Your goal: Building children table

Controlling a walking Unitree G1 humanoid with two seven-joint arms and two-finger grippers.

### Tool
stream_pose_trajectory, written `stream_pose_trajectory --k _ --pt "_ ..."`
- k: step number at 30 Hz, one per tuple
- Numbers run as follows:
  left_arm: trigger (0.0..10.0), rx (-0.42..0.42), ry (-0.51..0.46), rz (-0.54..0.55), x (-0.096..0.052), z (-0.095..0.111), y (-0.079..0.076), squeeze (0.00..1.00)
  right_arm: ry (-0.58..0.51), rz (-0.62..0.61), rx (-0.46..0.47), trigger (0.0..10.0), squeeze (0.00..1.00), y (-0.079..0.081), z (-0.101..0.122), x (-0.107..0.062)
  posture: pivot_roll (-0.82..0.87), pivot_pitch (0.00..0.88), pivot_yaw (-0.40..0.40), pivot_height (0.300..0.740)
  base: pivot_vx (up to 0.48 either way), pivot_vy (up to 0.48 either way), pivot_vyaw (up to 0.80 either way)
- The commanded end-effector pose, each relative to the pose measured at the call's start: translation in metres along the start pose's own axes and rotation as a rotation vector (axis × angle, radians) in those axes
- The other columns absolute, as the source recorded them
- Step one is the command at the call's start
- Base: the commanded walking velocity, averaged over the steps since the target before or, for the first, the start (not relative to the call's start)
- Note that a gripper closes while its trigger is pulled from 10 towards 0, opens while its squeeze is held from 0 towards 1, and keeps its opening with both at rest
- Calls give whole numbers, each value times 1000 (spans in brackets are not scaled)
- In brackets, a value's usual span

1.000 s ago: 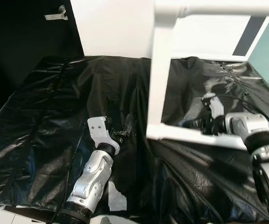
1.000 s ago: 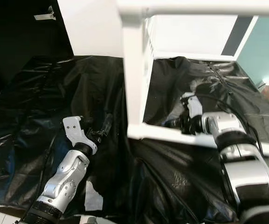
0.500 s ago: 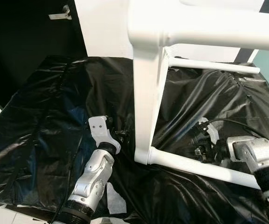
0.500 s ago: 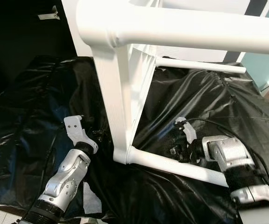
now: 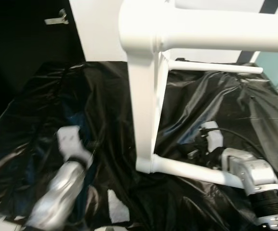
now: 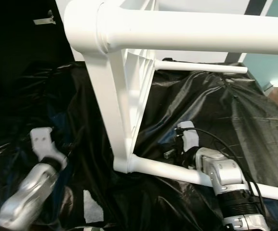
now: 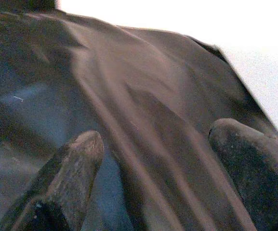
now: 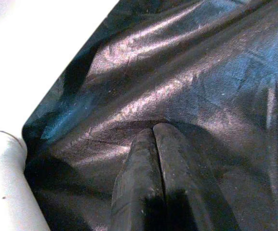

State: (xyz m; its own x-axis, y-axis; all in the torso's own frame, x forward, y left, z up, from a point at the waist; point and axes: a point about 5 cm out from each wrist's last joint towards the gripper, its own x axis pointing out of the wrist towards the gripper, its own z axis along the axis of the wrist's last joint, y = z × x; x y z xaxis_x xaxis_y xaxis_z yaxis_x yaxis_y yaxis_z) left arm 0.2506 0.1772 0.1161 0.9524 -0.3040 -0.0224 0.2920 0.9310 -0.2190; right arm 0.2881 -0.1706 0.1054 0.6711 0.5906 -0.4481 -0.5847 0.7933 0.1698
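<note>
White plastic children's table [image 6: 129,96] lies tipped on the black plastic sheet [image 5: 42,120], looks light, stiff, slippery, so I'd grab its lower leg [image 6: 177,171] beside my clenched, empty right gripper [image 8: 160,159], my left gripper [image 7: 153,159] spread, blurred.

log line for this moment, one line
scene: white table tipped on black sheet | left gripper: open, over sheet | right gripper: shut, beside lower leg
</note>
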Motion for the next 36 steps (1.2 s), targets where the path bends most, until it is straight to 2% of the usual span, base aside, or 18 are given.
stream_pose_trajectory --k 1,2,4,5,9,11,14,15,18,19,20,23,24,26,28,32,35,36 --pt "10000 -45 32 -752 -22 5 -41 0 28 -16 7 10000 0 -2 -5 4 8 26 9 740 0 0 0" --pt "10000 -81 30 -809 -29 11 -45 0 30 -34 2 10000 0 -5 -4 6 9 26 6 740 0 0 0" --pt "10000 -97 27 -826 -31 14 -46 0 28 -48 -1 10000 0 -6 -4 7 9 26 6 740 0 0 0" --pt "10000 -161 3 -898 -39 26 -51 0 32 -105 -13 10000 0 -11 -4 11 15 23 -4 740 0 0 0" --pt "10000 -286 -79 -1040 -54 52 -62 0 58 -156 -29 10000 0 -14 -3 22 23 20 -11 740 0 0 0" --pt "10000 -237 7 -1118 -69 48 -62 0 73 -183 -23 10000 0 -18 -4 26 28 21 -13 740 0 0 0" --pt "10000 -190 9 -1099 -73 45 -55 0 83 -229 -26 10000 0 -23 -5 30 32 25 -10 740 0 0 0" --pt "10000 -130 8 -1063 -68 43 -52 0 78 -241 -36 10000 0 -23 -3 33 31 25 -8 740 0 0 0" --pt "10000 -102 -65 -1046 -60 50 -55 0 60 -242 -90 10000 0 -18 3 39 23 26 -8 740 0 0 0" --pt "10000 -101 -89 -1054 -58 56 -57 0 62 -276 -167 10000 0 -18 5 40 19 27 -7 740 0 0 0" --pt "10000 -86 -111 -1051 -54 63 -58 0 54 -326 -325 10000 0 -17 13 42 19 26 -6 740 0 0 0" --pt "10000 3 -142 -932 -33 59 -57 0 -1 -368 -545 10000 0 -7 25 44 19 25 -15 740 0 0 0" --pt "10000 33 -163 -874 -22 56 -57 0 -17 -392 -591 10000 0 -5 26 44 18 25 -16 740 0 0 0" --pt "10000 100 -233 -687 20 45 -71 0 -41 -520 -745 10000 0 -7 19 43 4 17 -11 740 0 0 0" --pt "10000 85 -242 -684 25 44 -76 0 -97 -575 -755 10000 0 -8 20 41 -3 15 -9 740 0 0 0" --pt "10000 68 -271 -701 33 44 -88 0 -297 -657 -670 10000 0 -2 41 35 -25 11 0 740 0 0 0" --pt "10000 85 -291 -663 40 39 -82 0 -487 -525 -433 10000 0 9 57 32 -24 10 -3 740 0 0 0" --pt "10000 85 -293 -664 41 38 -82 0 -502 -516 -406 10000 0 10 58 31 -24 10 -3 740 0 0 0"
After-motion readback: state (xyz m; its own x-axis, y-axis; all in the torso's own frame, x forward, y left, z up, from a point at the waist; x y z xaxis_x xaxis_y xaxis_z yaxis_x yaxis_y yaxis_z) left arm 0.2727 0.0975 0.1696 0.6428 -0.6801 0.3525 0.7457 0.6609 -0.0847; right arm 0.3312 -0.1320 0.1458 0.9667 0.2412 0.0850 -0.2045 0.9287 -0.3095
